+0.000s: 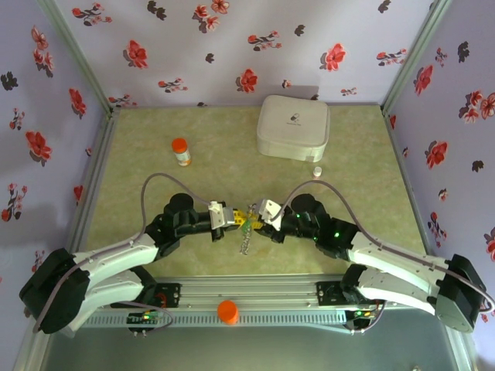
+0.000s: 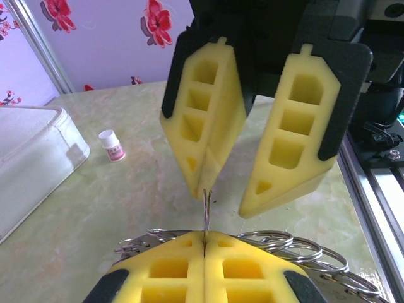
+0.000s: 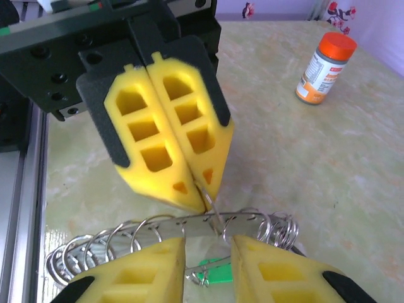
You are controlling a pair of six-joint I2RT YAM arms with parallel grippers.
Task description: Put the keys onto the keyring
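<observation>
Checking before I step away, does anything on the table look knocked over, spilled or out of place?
Nothing stands out. The orange-capped bottle and small white bottle stand upright, the white box sits flat, nothing spilled.

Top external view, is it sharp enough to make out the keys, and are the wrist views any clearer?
Top external: soft, hazy; the tiny coloured-head metal keys are a smear at centre. Left wrist: the yellow foam of the right pincer is crisp, the small white bottle behind softer. Right wrist: the silver metal keyring is sharp with glints; the label of the orange-capped bottle is unreadable.
</observation>
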